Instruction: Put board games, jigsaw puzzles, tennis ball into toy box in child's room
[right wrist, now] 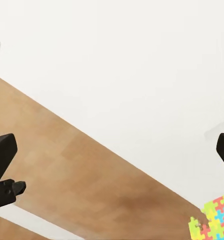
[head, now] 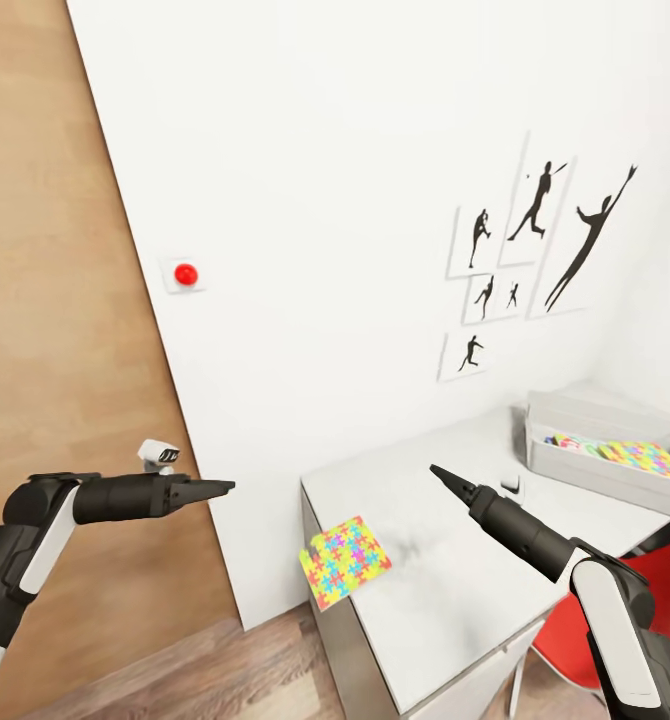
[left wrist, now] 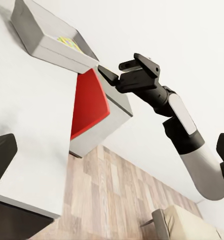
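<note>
A multicoloured jigsaw puzzle (head: 345, 560) lies midway along the left edge of the light grey table (head: 455, 600), hanging over its edge; it also shows in the right wrist view (right wrist: 214, 224). The grey toy box (head: 585, 462) stands at the table's far right against the wall, with a second puzzle board (head: 647, 458) inside and another colourful item (head: 565, 440) beside it. My right gripper (head: 441, 473) hovers open above the table's middle, between puzzle and box. My left gripper (head: 223, 487) hangs open off the table's left, over the floor. The left wrist view shows the toy box (left wrist: 51, 45) and right gripper (left wrist: 123, 70).
A red chair (head: 665, 590) is tucked under the table's right side. A white wall with black sports silhouettes (head: 535, 250) and a red-buttoned switch (head: 185, 273) stands behind. A brown wooden panel (head: 55, 300) fills the left. A small white object (head: 512, 484) lies near the box.
</note>
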`<state>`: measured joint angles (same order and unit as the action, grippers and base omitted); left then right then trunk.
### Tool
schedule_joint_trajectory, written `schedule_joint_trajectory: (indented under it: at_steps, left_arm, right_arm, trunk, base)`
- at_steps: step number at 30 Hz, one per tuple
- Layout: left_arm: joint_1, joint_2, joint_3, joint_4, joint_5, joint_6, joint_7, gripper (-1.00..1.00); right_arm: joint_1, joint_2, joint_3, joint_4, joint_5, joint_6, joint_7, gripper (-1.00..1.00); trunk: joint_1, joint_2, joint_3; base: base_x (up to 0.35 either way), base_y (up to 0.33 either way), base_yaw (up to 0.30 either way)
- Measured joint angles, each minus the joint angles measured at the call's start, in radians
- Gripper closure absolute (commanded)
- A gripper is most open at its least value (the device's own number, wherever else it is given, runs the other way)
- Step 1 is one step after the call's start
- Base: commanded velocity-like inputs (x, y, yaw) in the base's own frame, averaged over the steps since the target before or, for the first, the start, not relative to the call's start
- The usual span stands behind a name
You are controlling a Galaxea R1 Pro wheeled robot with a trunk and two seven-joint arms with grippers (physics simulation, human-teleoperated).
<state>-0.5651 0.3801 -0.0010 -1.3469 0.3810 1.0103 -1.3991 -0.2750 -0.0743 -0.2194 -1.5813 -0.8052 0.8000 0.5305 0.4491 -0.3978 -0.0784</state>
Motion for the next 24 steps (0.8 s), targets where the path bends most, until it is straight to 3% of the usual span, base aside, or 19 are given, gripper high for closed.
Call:
schedule_joint_trajectory:
  at_steps: [21, 24]
  left_arm:
    - [0.002, 0.0, -0.002, 0.0, 0.001, 0.002, 0.002, -1.0]
    - [0.002, 0.0, -0.001, 0.0, 0.001, 0.003, 0.003, -1.0]
  right_arm:
    - [0.0, -0.001, 0.0, 0.0, 0.0, 0.0, 0.0, -1.0]
    - [0.0, -0.001, 0.0, 0.0, 0.0, 0.0, 0.0, -1.0]
  trunk:
    - [0.0, 0.0, 0.005]
    - [0.012, -0.021, -0.004]
  base:
    - [0.032, 0.001, -0.035]
    - [0.0, 0.0, 0.0]
